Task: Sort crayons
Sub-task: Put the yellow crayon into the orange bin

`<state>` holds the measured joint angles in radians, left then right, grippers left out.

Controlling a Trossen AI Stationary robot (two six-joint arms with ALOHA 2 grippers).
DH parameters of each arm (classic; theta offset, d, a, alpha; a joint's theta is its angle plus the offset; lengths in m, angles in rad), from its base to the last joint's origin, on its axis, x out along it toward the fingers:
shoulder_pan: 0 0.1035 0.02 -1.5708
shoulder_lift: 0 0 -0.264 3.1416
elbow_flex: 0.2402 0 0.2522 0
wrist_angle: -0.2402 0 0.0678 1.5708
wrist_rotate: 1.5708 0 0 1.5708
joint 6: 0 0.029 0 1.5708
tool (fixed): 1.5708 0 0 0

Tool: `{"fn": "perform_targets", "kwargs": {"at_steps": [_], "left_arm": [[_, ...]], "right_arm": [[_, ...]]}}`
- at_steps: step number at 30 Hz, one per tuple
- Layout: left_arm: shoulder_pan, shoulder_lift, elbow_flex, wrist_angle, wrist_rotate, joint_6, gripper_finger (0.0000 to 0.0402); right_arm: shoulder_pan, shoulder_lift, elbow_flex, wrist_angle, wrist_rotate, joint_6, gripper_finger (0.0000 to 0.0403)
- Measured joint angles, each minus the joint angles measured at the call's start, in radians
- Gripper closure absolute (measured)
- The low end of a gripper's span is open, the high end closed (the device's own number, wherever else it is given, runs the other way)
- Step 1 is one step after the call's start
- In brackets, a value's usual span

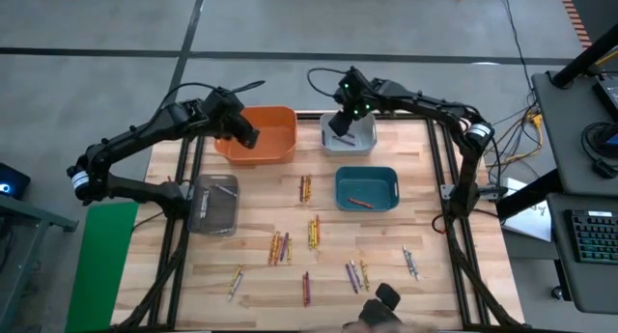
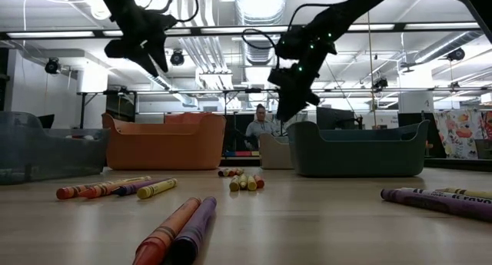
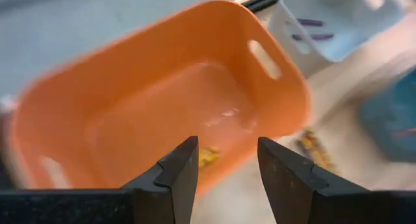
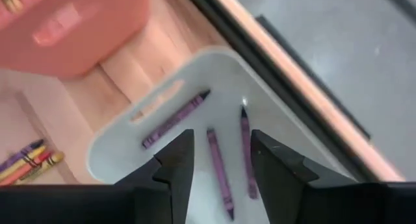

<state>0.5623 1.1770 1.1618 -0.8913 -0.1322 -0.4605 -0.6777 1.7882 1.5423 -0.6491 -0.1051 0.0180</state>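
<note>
Loose crayons (image 1: 311, 233) lay scattered over the near half of the wooden bench (image 1: 261, 193): singles and pairs along the front edge, a cluster of orange and yellow ones mid-bench, another small group (image 1: 305, 187) farther back between the bins. In the low view an orange and a purple crayon (image 2: 178, 230) lay side by side closest to the camera, more purple ones (image 2: 438, 200) off to one side. A grey bin (image 1: 213, 204) sat on the left side, a teal bin (image 1: 367, 189) right of centre with one reddish crayon (image 1: 359, 202) inside. At the far edge stood an orange bin (image 1: 263, 134) and, beside it, a white bin (image 1: 350, 132). The left claw (image 3: 225, 160) hung above the orange bin, fingers parted and holding nothing; a small yellowish piece (image 3: 208, 156) lay on that bin's floor, just beyond the finger gap. The right claw (image 4: 221, 158) hung over the white bin, its fingers spread apart and empty. Three purple crayons (image 4: 219, 160) lay on the white bin's floor below it, clear of the fingers: one slanted near the handle slot, two roughly parallel, one in line with the gap. Beyond the bench, a person (image 2: 260, 127) sat in the room.
</note>
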Motion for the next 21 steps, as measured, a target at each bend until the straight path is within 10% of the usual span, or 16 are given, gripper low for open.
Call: {"fn": "perform_targets", "kwargs": {"at_steps": [6, 21], "left_arm": [[-0.076, 0.000, 0.000, -0.001, 0.150, -0.224, 0.0260], [-0.484, 0.000, -0.008, -0.152, 0.152, -0.719, 0.0260]], "right_arm": [[-0.045, 0.000, 0.095, 0.003, 0.000, -0.073, 0.0263], [-0.263, 0.000, 0.201, 0.064, -0.007, -0.173, 0.0285]]}}
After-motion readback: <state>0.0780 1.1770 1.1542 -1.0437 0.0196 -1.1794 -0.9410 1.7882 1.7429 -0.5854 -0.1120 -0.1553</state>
